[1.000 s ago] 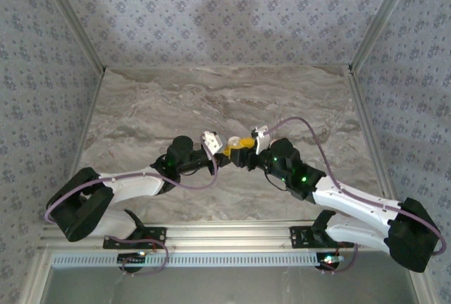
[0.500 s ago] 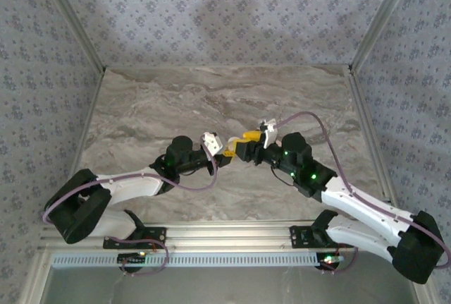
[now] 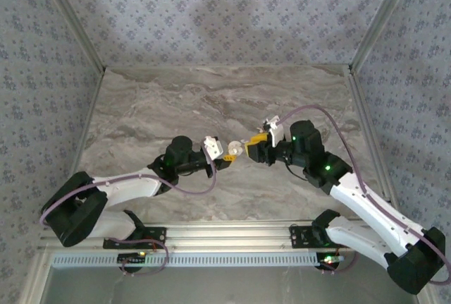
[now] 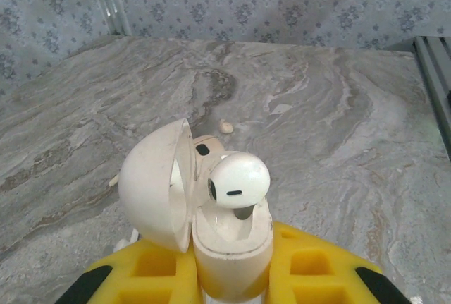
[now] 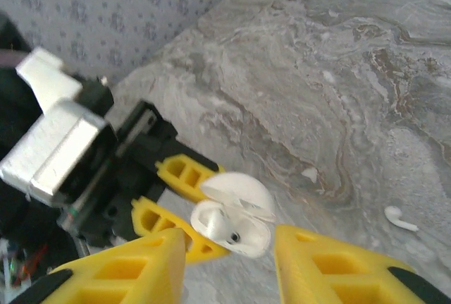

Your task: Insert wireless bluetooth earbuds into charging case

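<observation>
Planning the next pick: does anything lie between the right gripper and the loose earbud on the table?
Nothing visible does. The loose earbud lies on bare table to the side of the open right gripper. The charging case, clamped in the left gripper, sits straight ahead of it, off that line.

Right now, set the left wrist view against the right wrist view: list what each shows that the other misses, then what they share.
Left wrist, not right wrist: the metal rail at the right edge.
Right wrist, not left wrist: the white block on the left arm's wrist.
Both: a loose earbud lying on the table; the charging case, lid open, holding a seated earbud, clamped in the left gripper; the right gripper open, short of it.
</observation>
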Tool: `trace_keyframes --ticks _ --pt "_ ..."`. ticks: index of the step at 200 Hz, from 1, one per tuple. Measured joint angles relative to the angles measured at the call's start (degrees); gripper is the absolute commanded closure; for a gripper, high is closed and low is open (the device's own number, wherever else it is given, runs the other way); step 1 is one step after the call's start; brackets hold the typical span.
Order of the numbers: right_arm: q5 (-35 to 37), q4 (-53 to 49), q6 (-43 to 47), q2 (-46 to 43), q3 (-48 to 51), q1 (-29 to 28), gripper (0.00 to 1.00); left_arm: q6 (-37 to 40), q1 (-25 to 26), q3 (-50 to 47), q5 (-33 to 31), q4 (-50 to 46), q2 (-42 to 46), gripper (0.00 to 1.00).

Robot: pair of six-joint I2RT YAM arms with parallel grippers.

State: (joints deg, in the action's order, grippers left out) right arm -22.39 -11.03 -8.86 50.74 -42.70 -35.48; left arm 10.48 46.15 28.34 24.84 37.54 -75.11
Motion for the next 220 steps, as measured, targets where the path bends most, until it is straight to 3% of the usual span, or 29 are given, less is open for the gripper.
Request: trace_keyframes --ticks 47,76,112,162,220 --pt "-6.67 -6.14 18.29 -0.79 0.00 2.19 0.66 2.71 0.00 0.00 1.53 -3.26 1.79 0.89" --pt "-9.81 -9.14 30.42 0.76 -1.14 4.46 0.62 3.80 0.00 0.00 1.51 -4.46 3.06 0.89" --pt "-13.33 -9.75 44.50 0.70 -1.16 3.74 0.65 4.85 0.00 0.00 1.49 -6.10 3.85 0.89" --pt "-13.42 -9.05 51.80 4.26 -1.51 0.74 0.69 5.18 -0.02 0.00 1.51 -6.99 4.11 0.89" --pt "-13.40 -5.84 53.70 7.39 -2.05 -1.44 0.70 5.49 0.00 0.00 1.53 -7.89 5.18 0.89"
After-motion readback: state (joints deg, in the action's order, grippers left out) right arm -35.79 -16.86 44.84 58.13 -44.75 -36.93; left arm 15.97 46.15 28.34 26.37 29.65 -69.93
